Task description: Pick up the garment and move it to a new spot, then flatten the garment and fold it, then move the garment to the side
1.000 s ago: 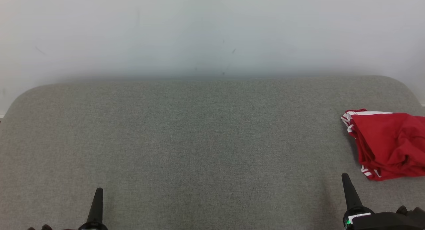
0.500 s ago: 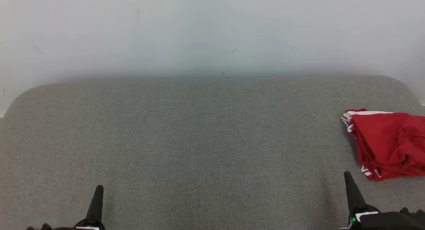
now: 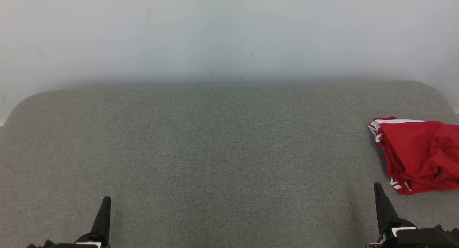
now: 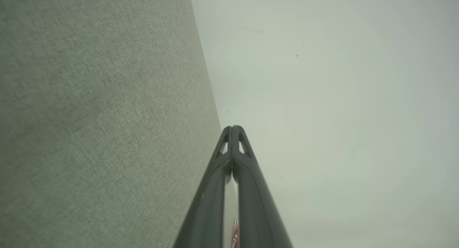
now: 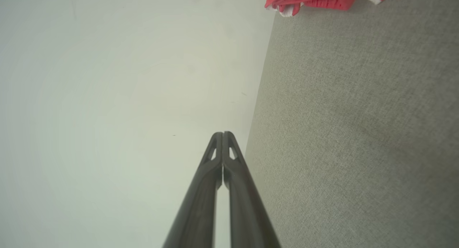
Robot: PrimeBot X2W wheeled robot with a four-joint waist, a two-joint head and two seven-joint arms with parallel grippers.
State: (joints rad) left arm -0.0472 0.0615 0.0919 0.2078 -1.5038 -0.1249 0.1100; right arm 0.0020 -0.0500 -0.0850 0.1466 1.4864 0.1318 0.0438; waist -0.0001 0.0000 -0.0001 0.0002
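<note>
At right edge of the head view, mid-height: crumpled red garment with white-striped trim (image 3: pixel 419 155), lying on the grey woven upholstered surface (image 3: pixel 229 151) and cut off by the frame edge. Lower left: left gripper (image 3: pixel 106 199); lower right: right gripper (image 3: pixel 377 186), near the garment's lower corner but clear of it. The head view renders each gripper as one dark tapering spike, so the jaw gap is unreadable there. The wrist views settle it: the fingertips (image 4: pixel 229 133) meet in the left wrist view and likewise (image 5: pixel 218 138) in the right wrist view, so both are closed with nothing held. The right wrist view has the garment's bunched hem at its upper right edge, well beyond the fingertips. The left wrist view has a thin red-and-white sliver at bottom centre between the finger shanks, too small to identify. Versus one second ago: garment unchanged in place and shape. Left spike tip is slightly higher in frame; right tip is slightly higher and further right. Materials: the surface is a fine matte heathered weave with rounded far corners. Garment is soft, in ridged folds. Fingers are smooth and dark, with small triangular cut-outs near the tips. Behind is a pale wall (image 3: pixel 229 33), matte, with a few dark specks.
</note>
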